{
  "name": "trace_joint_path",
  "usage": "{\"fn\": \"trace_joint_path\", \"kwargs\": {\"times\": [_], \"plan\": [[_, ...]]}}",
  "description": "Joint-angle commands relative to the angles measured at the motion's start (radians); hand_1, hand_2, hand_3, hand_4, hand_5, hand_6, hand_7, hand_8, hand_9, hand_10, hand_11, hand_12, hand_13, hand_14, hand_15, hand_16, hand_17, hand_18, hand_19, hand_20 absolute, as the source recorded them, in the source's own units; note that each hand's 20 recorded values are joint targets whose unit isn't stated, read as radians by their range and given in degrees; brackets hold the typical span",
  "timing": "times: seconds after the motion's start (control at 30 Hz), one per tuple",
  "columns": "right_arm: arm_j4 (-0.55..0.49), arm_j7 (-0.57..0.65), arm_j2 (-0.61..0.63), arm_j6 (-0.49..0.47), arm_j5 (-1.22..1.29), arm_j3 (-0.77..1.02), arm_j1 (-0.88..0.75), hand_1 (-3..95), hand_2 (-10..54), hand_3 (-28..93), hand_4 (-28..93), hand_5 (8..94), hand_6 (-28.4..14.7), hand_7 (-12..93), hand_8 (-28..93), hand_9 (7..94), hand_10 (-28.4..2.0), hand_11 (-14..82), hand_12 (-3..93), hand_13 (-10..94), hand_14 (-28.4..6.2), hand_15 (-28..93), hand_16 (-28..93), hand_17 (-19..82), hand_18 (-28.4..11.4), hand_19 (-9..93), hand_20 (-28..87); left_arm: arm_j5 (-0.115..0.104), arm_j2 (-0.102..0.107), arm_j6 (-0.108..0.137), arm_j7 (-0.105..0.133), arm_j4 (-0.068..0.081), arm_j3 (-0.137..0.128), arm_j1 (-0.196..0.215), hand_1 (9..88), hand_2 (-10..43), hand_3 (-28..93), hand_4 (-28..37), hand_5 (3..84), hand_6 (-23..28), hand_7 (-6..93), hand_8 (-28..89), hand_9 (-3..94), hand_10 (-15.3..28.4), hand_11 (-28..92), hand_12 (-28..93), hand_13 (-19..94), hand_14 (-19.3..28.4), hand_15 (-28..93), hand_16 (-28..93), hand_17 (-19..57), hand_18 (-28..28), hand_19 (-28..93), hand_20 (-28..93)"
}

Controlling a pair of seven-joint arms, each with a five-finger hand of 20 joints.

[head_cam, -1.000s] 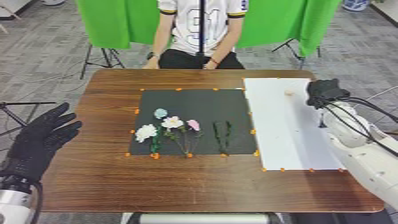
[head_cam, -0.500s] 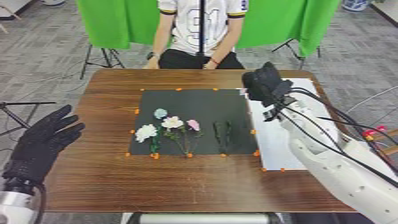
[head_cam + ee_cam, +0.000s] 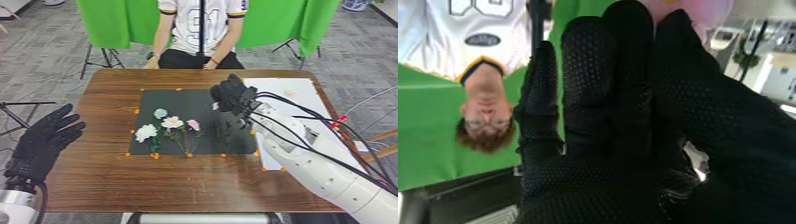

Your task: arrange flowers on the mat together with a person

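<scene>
Right hand (image 3: pixel 233 95): moved leftward and slightly down, from the white sheet's (image 3: pixel 286 115) upper corner to over the dark mat (image 3: pixel 182 99), near the picture's centre
Its fingers: pressed together, pinching a pink flower (image 3: pixel 706 12) at the tips
Laid flowers (image 3: pixel 172 122): lay on the mat, left of centre
Left hand (image 3: pixel 43 137): was at the left edge, fingers loosely spread

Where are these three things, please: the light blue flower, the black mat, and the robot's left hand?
Light blue flower (image 3: pixel 160 113): head view, on its bloom.
Black mat (image 3: pixel 184 101): head view, on its bare far part.
Left hand (image 3: pixel 37 143): head view, on the glove's middle.
</scene>
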Motion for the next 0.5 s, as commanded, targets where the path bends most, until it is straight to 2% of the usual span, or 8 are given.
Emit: {"fn": "trace_joint_path", "kwargs": {"times": [0.03, 0.5], "plan": [[0.031, -0.019, -0.002, -0.038, -0.027, -0.009, 0.019, 49.9, -9.5, 79, -28, 64.8, 5.1, 53, -1, 82.3, -5.0, 19.6, 52.2, 69, -3.7, 52, 41, 25, -15.3, 63, 43, -0.001, -0.005, 0.01, -0.007, 0.004, -0.001, 0.012, 26.3, 0.6, 71, -24.2, 34.1, 4.6, 16.1, -8, 30.0, 12.9, 20, 20, 25, 15.7, 33, 2, -7.2, 23.0, 48, 16], [0.055, 0.01, -0.017, -0.047, -0.03, -0.016, 0.013, 45.9, -9.5, 79, -28, 62.6, 4.8, 53, 0, 80.2, -5.3, 18.8, 52.1, 67, -4.2, 53, 39, 24, -15.3, 62, 44, 0.0, -0.004, 0.01, -0.012, 0.006, 0.0, 0.009, 26.3, 0.5, 71, -24.1, 34.1, 4.6, 16.1, -8, 30.1, 12.9, 20, 20, 25, 15.8, 33, 2, -7.1, 23.0, 48, 16]]}}
